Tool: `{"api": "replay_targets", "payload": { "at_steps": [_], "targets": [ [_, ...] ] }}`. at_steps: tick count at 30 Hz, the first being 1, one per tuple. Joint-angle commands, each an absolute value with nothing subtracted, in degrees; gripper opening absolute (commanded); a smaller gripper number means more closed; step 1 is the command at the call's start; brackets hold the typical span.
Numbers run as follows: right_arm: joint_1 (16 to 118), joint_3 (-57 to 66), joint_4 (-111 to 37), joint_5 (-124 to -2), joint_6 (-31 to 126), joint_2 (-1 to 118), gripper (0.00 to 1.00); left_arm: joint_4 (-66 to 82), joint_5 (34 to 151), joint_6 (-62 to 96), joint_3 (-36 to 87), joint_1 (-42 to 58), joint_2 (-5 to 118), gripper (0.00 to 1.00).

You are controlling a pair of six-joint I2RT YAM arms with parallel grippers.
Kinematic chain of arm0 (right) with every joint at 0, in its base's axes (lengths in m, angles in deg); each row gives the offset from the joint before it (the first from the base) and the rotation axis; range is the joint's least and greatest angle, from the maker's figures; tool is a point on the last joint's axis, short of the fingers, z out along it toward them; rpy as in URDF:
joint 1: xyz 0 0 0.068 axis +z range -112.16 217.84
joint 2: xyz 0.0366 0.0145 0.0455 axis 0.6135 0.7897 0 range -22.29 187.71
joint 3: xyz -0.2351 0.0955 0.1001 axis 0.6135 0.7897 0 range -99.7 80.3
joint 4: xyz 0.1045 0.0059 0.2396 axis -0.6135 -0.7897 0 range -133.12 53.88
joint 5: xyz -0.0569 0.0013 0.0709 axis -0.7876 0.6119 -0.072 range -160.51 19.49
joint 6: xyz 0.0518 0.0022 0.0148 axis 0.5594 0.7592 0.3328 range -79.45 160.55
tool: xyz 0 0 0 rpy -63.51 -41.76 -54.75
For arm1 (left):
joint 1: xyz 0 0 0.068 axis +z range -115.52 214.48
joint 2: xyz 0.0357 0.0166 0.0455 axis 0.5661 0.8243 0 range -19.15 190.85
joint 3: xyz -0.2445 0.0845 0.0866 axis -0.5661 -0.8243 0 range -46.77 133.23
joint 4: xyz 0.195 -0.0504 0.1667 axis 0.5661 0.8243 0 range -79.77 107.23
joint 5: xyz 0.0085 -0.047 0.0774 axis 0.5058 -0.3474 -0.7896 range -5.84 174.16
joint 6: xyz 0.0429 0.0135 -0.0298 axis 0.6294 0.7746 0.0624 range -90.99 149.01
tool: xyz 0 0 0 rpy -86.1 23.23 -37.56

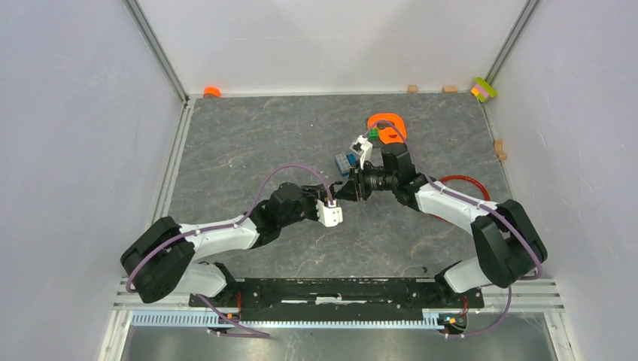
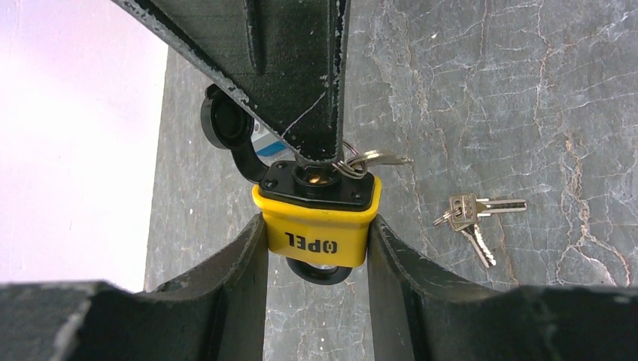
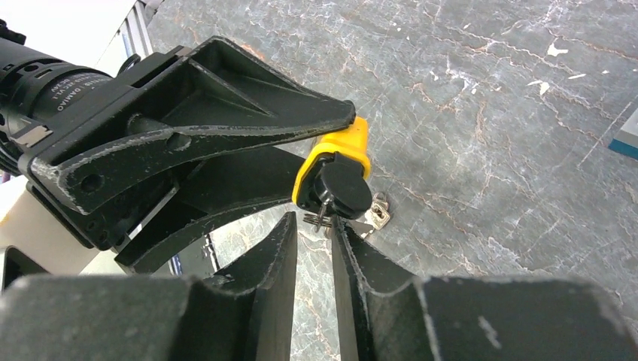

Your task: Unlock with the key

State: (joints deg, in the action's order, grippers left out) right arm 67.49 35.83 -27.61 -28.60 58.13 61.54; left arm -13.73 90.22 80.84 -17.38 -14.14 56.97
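Padlock: the yellow padlock [image 2: 320,222] is clamped by its sides in the left gripper [image 2: 317,252], with its dust cap [image 2: 224,120] swung aside.
Key: the key [image 3: 322,213] sits at the padlock's keyhole; whether its blade is inside cannot be told.
Right gripper: the right gripper [image 3: 314,223] is narrow, with a fingertip on either side of the key; a firm pinch cannot be told.
Spare keys: the spare keys [image 2: 475,213] lie apart from the padlock.
Advice: seat the blade fully and straight into the padlock before twisting, and brace the padlock against the turn.
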Motion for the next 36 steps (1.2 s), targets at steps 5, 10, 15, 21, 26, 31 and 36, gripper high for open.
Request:
{"api": "replay_targets", "payload": {
  "at_steps": [5, 10, 15, 21, 26, 31, 36],
  "targets": [
    [68.5, 34.81, -23.95, -27.27, 59.44, 63.02, 0.14, -16.66, 89.89, 79.07, -14.16, -14.03, 55.63, 0.02],
    [68.72, 35.43, -22.96, -27.61, 60.17, 63.41, 0.0, -16.66, 89.44, 78.23, -13.69, -14.04, 55.96, 0.02],
    [69.19, 36.34, -20.13, -28.28, 61.72, 63.99, 0.0, -16.4, 89.97, 76.59, -13.11, -14.04, 55.81, 0.02],
    [70.63, 37.75, -15.83, -29.02, 64.28, 64.93, 0.0, -16.2, 91.89, 75.01, -13.09, -14.21, 54.97, 0.02],
    [70.63, 36.79, -17.06, -28.98, 63.24, 65.07, 0.0, -16.24, 91.75, 76.93, -13.98, -14.17, 54.32, 0.02],
    [70.54, 37.49, -17.39, -30.24, 63.17, 63.66, 0.0, -16.16, 89.7, 80.19, -14.48, -14.21, 53.81, 0.02],
    [70.53, 37.05, -18.09, -30.67, 63.22, 63.53, 0.09, -13.99, 90.05, 81.39, -13.78, -14.21, 53.54, 0.02]
  ]
}}
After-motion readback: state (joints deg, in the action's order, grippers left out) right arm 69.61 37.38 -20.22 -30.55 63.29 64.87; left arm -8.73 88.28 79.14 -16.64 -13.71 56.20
